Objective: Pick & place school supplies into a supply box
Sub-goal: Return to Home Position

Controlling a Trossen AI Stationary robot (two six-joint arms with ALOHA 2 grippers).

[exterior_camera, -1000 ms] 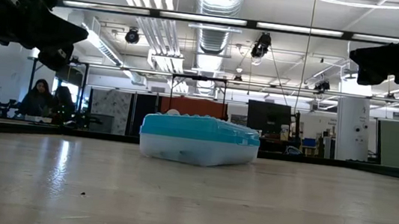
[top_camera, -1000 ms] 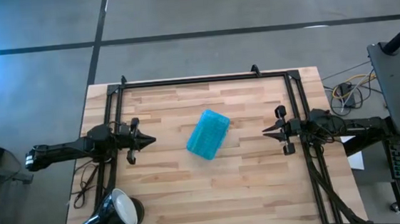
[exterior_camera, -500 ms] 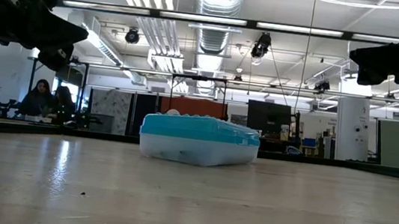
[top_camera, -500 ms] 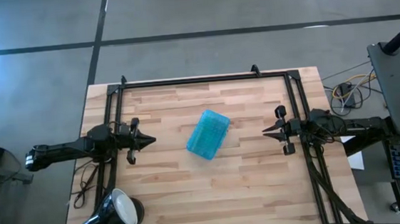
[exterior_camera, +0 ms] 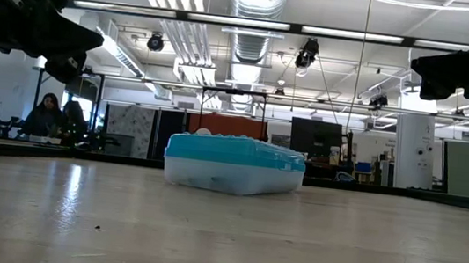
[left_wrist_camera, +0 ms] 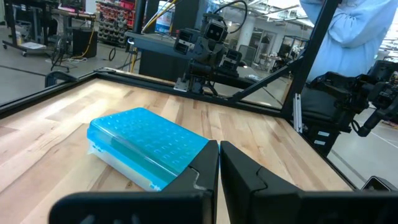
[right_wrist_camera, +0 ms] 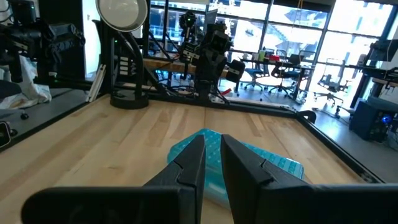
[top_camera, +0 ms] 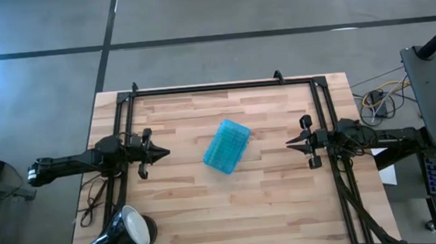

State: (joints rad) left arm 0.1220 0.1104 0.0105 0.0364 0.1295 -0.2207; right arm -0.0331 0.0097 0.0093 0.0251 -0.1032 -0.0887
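High view puts the supply box (top_camera: 227, 146), lid down, at the centre of the tabletop (top_camera: 271, 203), so I judge the packing done, which is why my left gripper (top_camera: 162, 151) at its 9 o'clock and right gripper (top_camera: 290, 142) at its 3 o'clock hang well clear, fingers together on nothing.

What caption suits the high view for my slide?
Closed turquoise supply box lies on the table between the left gripper and right gripper, each parked at its side; desk lamp at one corner.

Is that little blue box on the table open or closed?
Closed: the box has its turquoise half flat on its clear half, no gap. Left gripper and right gripper wait at the table sides.
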